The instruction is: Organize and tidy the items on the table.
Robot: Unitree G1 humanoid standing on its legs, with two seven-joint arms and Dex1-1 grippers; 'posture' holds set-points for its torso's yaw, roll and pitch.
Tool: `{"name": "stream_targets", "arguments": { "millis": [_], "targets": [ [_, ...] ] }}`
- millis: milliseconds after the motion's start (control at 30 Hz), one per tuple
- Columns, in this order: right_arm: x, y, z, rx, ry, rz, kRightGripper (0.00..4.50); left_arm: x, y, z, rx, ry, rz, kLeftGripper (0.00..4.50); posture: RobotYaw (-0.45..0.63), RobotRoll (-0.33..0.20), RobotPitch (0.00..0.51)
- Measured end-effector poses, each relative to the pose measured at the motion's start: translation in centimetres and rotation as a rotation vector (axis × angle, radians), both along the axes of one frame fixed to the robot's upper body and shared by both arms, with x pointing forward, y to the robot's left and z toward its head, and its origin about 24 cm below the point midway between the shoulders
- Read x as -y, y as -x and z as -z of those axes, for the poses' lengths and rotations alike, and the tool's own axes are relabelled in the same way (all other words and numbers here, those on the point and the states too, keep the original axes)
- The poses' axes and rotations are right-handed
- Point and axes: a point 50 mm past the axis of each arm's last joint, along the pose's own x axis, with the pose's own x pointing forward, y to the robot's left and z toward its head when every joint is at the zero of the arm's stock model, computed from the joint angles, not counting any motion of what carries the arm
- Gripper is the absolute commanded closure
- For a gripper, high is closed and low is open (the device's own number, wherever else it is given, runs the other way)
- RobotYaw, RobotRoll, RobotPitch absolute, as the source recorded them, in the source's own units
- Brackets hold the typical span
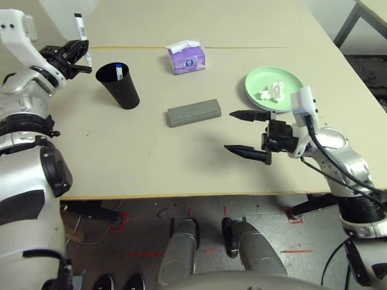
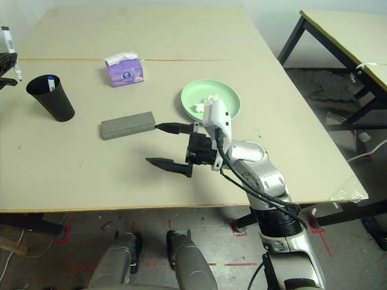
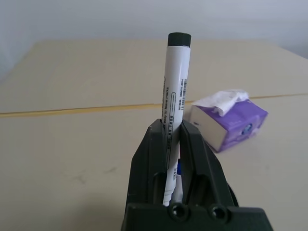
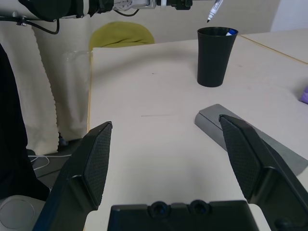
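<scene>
White marker: the left gripper [image 1: 77,53] is clamped on a white marker [image 3: 174,96], held roughly upright, dark cap [image 3: 179,39] at the upper end and its lower tip just above and beside the rim of the black cup [image 1: 120,86].
Step in hand: most likely dropping this marker into the black cup, beside the one already in it [image 1: 120,72] (a judgement from how things lie).
Doing it well: bring the tip over the cup's mouth, not its rim; keep the marker near upright; lower until the tip is inside before the fingers let go. The cup is tall, narrow and light-looking, so a knock on the rim could tip it.
Marker's look: slim white barrel, fine black print running along it, dark cap; smooth, so it may slip if the grip loosens early.
Right gripper: the right gripper [image 1: 245,134] hangs with jaws spread wide and nothing between them, on the far side of the glasses case from the cup.
Glasses case: the grey glasses case [image 1: 193,112] lies flat, near the cup, lid down.
Tissue box: the purple tissue box [image 1: 186,58] stands beyond the case, further from the cup.
Plate: the green plate [image 1: 291,81] with the crumpled white tissue [image 1: 272,92] on it sits well apart from the cup, past the case.
</scene>
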Motion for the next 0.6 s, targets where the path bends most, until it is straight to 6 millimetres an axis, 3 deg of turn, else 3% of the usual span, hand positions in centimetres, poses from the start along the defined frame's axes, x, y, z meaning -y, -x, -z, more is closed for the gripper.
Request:
{"name": "stream_targets", "arguments": {
  "millis": [600],
  "targets": [
    [0.4, 0.0, 0.0, -0.014, -0.002, 0.057, 0.00, 1.2, -0.7, 1.7, -0.043, -0.015, 0.021, 4.23, -0.08, 0.000, 0.200]
  ]
}}
